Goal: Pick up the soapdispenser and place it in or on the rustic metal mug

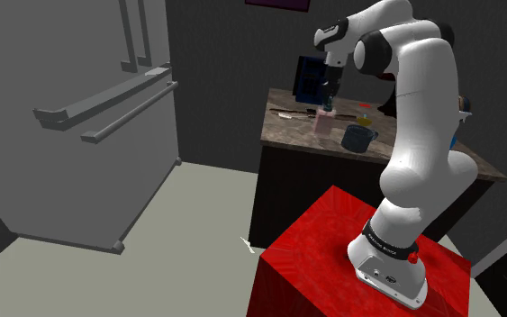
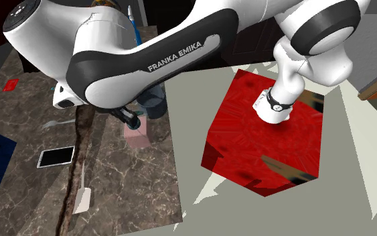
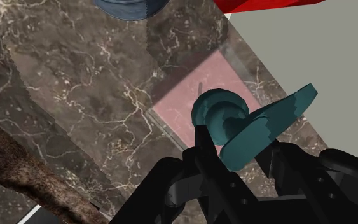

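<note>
Gripper (image 3: 238,145) spread astride teal pump (image 3: 266,121) of soap dispenser (image 3: 217,113).
We judge it light, stiff, slick; better held by pink body (image 3: 184,111) below.

Arm (image 1: 420,135) outstretched, jaws down, apart

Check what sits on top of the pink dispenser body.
A teal pump head with a long spout tops the pink body. The gripper hangs over it, covering the body's edge nearest it.
</note>
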Available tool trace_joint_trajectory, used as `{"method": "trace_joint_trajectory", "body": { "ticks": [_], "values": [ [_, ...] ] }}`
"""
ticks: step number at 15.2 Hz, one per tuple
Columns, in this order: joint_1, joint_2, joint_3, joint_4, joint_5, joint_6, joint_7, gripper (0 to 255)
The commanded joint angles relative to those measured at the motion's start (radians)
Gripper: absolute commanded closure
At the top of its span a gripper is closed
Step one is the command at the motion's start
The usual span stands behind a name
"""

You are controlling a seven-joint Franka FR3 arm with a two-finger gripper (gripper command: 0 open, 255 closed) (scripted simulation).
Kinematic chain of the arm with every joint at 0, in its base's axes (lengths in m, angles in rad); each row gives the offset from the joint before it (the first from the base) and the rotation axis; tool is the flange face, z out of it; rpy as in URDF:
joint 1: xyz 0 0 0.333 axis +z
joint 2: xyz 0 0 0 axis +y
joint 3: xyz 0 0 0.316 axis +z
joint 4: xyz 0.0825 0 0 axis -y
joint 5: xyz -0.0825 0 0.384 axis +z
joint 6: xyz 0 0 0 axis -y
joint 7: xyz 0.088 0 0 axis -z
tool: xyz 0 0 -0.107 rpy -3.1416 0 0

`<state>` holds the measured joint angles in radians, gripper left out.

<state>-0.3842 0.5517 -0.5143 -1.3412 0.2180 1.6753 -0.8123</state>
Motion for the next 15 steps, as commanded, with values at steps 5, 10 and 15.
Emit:
{"method": "trace_joint_trajectory", "body": {
  "ticks": [5,10,15],
  "values": [
    [-0.01,-0.003,-0.003,0.079,-0.003,-0.079,0.005,255],
    [-0.023,0.002,-0.004,0.155,-0.003,-0.15,0.007,255],
    [-0.042,0.017,-0.003,0.249,0.003,-0.227,0.009,255]
  ]
}}
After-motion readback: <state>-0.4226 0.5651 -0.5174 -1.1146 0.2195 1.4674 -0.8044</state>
